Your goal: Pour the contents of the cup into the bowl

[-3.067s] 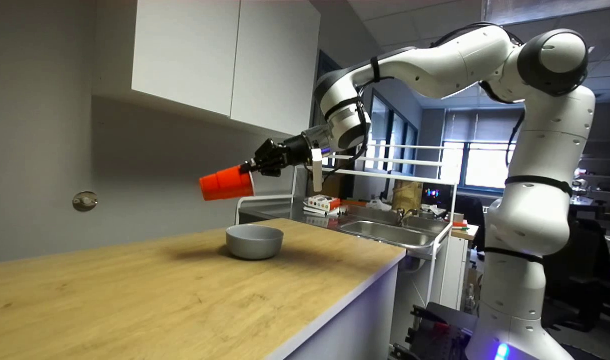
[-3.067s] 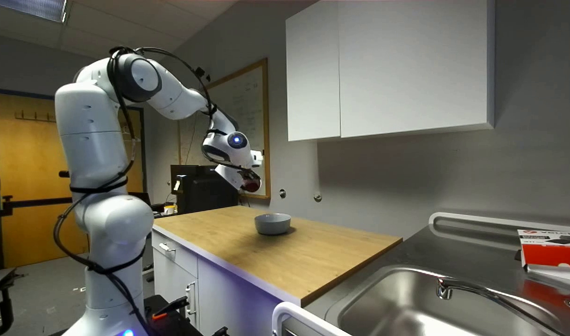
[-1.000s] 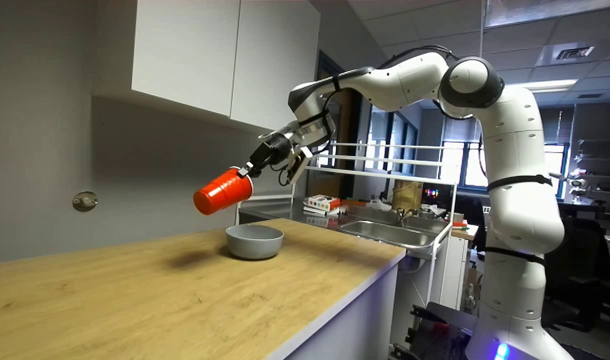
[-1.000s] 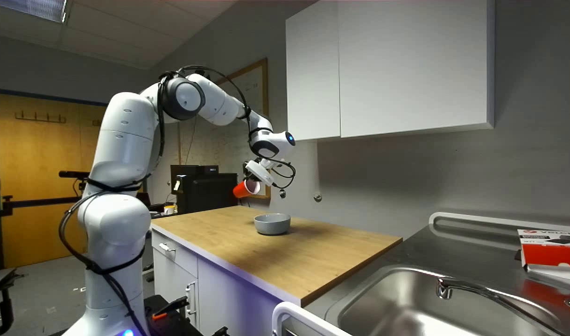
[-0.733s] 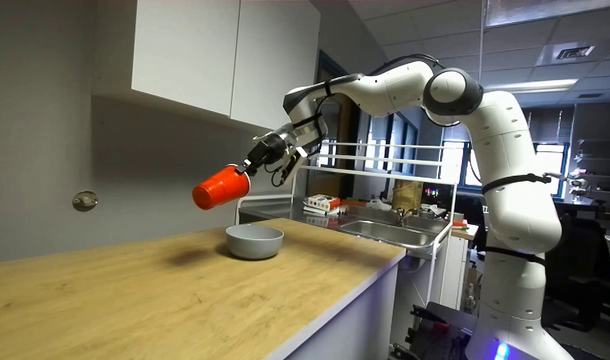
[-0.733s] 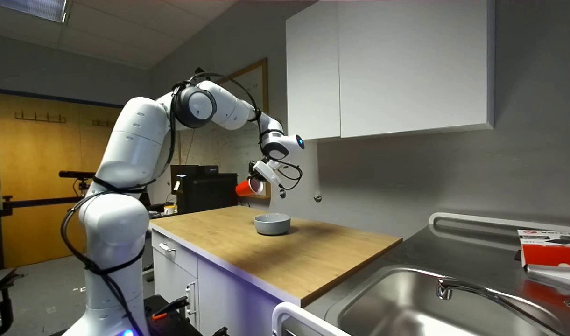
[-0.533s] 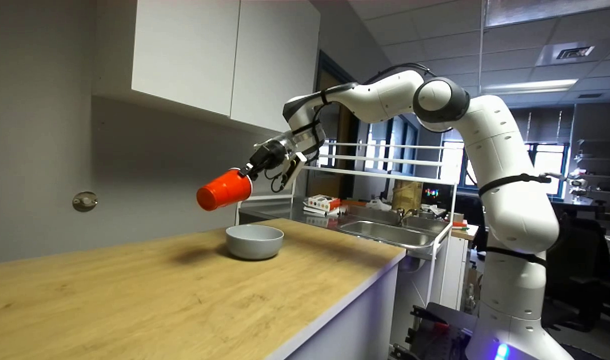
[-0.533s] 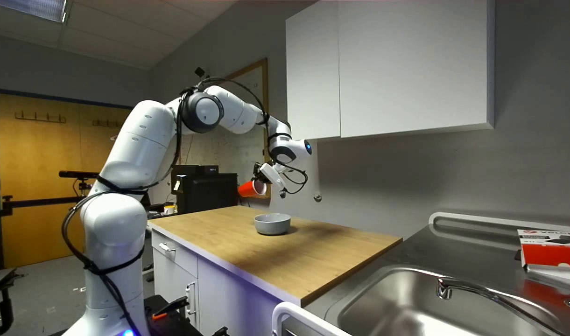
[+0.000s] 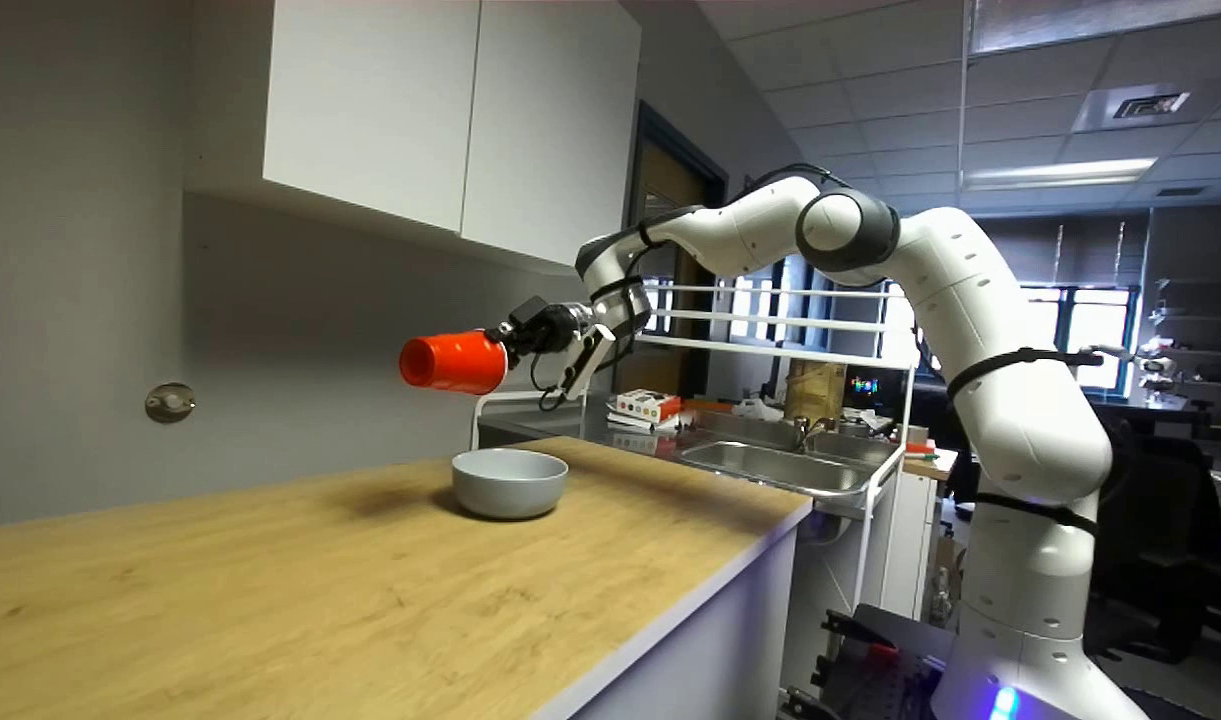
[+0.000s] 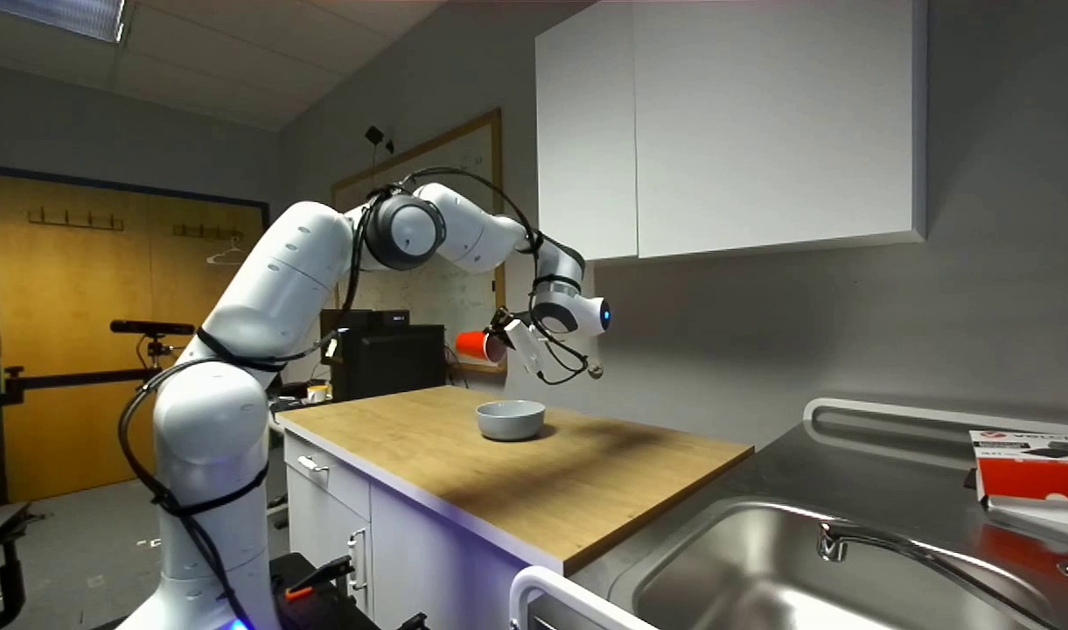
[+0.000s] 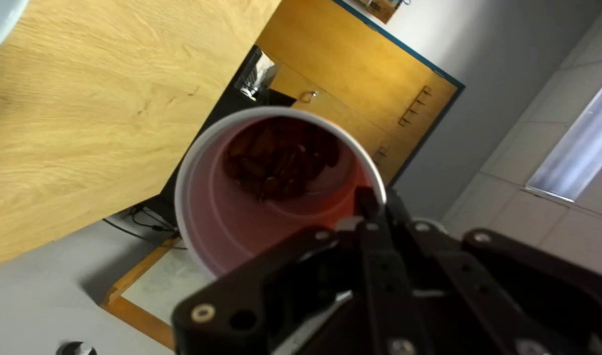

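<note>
The red-orange cup is held in the air, lying almost level, in both exterior views. Its pale rim faces the arm and its base points away. In the wrist view I look into the cup, where dark lumpy contents lie deep inside. My gripper is shut on the cup's wall at the rim, one finger inside and one outside. The grey bowl stands upright on the counter, lower than the cup and slightly to its right in both exterior views. Its edge shows in the wrist view.
The wooden counter bears the bowl. A white wall cabinet hangs above the back of the counter. A steel sink with a faucet, a white rack and a red-white box are beside it.
Over the last second the cup has swung from base-low to nearly level and risen slightly, held throughout. The arm has reached further forward, bending lower at its elbow. The bowl has not moved.
</note>
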You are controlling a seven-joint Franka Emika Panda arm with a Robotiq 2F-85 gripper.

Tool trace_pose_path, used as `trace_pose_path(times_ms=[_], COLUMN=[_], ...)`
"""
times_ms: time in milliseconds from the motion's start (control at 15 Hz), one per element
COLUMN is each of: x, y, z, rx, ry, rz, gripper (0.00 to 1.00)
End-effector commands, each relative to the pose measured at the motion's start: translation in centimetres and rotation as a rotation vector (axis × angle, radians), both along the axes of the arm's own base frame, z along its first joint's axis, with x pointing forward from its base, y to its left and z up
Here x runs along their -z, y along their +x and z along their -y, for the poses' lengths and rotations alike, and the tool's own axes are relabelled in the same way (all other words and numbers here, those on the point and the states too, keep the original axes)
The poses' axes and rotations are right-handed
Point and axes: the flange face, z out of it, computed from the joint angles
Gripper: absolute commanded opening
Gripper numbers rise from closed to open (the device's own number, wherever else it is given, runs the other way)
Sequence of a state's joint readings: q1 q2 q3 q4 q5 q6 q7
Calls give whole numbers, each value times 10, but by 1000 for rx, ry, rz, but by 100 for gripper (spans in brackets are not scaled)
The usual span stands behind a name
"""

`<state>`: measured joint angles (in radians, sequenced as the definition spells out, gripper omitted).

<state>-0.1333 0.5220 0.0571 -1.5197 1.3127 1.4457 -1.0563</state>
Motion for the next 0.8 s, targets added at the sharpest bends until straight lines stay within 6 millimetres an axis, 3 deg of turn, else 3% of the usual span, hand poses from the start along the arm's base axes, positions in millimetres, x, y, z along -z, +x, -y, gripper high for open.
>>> trace_pose_path(times_ms=[0,400,733], x=[13,62,82], y=[6,2,-4], z=[11,34,47], rx=[9,55,82], ry=[115,274,368], rz=[-12,-50,-47], gripper=[1,1,1])
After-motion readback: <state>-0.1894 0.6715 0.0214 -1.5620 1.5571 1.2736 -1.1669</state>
